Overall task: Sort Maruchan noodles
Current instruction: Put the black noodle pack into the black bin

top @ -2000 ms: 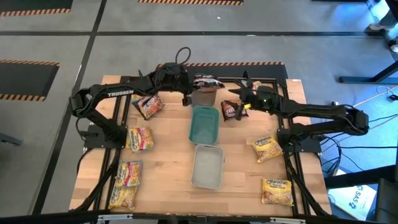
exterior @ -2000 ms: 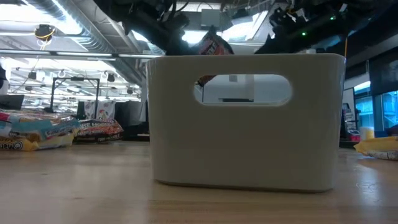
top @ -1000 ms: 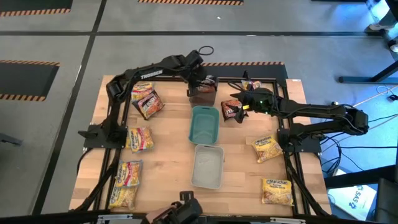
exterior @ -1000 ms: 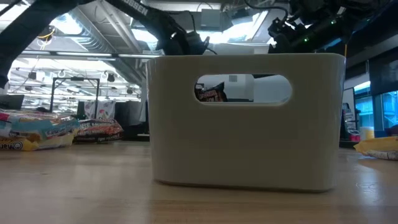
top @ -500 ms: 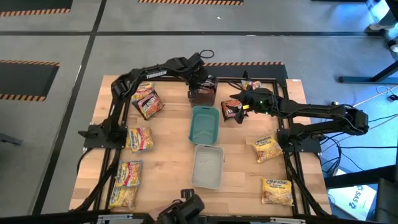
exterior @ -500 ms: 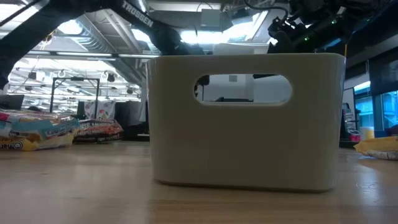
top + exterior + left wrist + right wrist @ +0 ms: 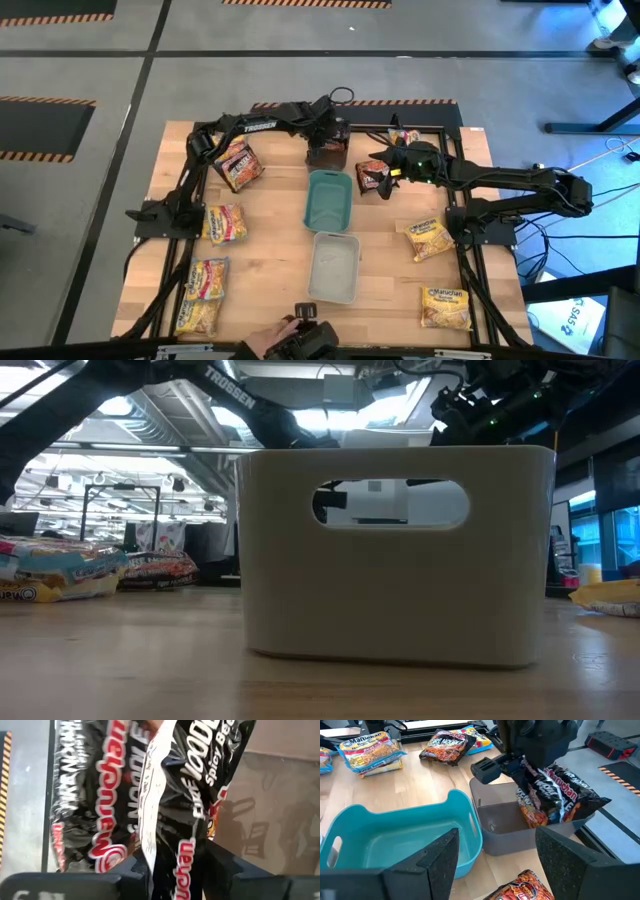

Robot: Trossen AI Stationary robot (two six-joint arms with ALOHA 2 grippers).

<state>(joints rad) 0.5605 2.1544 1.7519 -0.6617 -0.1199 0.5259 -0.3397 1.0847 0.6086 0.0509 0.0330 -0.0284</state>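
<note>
A dark grey tray (image 7: 505,832) stands at the far middle of the table, behind a teal tray (image 7: 328,198) and a pale tray (image 7: 333,265). My left gripper (image 7: 326,133) reaches down into the grey tray, shut on a dark Maruchan packet (image 7: 180,820). A second dark packet (image 7: 572,795) leans on the tray's rim beside it. My right gripper (image 7: 495,870) hangs open just right of the trays, above another dark packet (image 7: 371,177) lying on the table. Yellow packets (image 7: 225,222) and a dark one (image 7: 237,165) lie flat on the left. My left gripper pinches the dark packet between its two fingers (image 7: 222,870), near one end (image 7: 175,875). The fingers come from above, slanting down. The packet hangs on end below them, its white back seam (image 7: 150,800) showing and its lower end (image 7: 530,817) down inside the grey tray.
More yellow packets lie at the right (image 7: 428,238) and near right (image 7: 445,305), and one at the near left (image 7: 203,295). Packets also sit at the far right edge (image 7: 405,135). A person's hand with a dark object (image 7: 295,342) shows at the table's near edge.
My left gripper has sunk toward the dark grey tray, tipping further downward, and has carried the dark packet down into the tray. My right gripper has kept still.
</note>
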